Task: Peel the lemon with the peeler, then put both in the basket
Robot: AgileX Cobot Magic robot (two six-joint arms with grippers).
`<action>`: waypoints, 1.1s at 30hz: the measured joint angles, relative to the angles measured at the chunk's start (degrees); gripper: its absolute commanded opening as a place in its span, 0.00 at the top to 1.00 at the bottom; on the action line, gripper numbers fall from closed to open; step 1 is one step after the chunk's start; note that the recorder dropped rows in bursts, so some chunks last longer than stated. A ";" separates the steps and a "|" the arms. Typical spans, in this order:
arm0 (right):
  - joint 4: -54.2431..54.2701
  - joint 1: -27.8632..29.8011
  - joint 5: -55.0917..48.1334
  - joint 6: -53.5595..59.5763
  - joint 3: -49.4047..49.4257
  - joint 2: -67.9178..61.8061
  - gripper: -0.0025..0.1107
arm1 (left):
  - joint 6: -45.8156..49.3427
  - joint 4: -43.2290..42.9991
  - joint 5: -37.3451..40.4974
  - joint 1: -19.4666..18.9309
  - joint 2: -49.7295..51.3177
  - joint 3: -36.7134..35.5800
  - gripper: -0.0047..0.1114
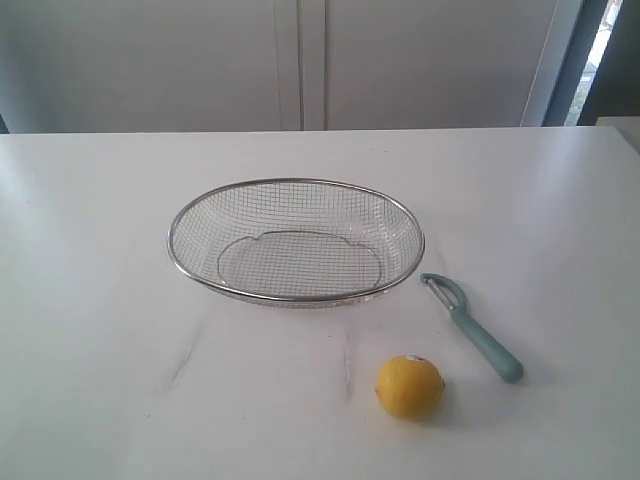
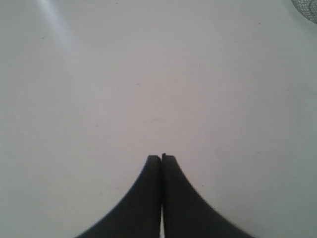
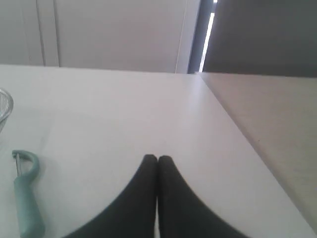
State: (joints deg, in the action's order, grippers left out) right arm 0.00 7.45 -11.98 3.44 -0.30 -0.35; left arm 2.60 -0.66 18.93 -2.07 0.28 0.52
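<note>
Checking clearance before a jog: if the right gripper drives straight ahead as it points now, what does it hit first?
Right gripper: likely only bare table, depth unclear. The peeler lies off to one side of that line.

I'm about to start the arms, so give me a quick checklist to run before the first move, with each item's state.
1. Small yellow lemon loose on the white table, unobstructed: ok.
2. Teal-handled metal peeler lying apart from the lemon: ok.
3. Silver wire-mesh basket empty: ok.
4. Left hand open for grasping: not ok, shut.
5. Right hand open for grasping: not ok, shut.
</note>
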 measured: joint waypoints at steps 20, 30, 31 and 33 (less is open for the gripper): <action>0.00 0.00 17.71 0.00 0.00 0.00 0.98 | 0.00 0.00 0.00 0.00 0.00 0.00 0.96; 0.00 0.00 18.08 0.00 0.00 0.00 0.98 | 0.00 0.00 0.00 0.00 0.00 0.00 0.96; 0.00 0.00 18.08 0.00 0.00 0.00 0.98 | 0.00 0.00 0.00 0.00 0.00 0.00 0.96; 0.00 0.00 17.24 0.00 0.00 0.00 0.98 | 0.00 0.00 0.00 0.00 0.00 0.00 0.96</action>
State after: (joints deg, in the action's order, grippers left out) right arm 0.00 7.45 5.25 3.44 -0.30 -0.35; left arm 2.60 -0.66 18.93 -2.07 0.28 0.52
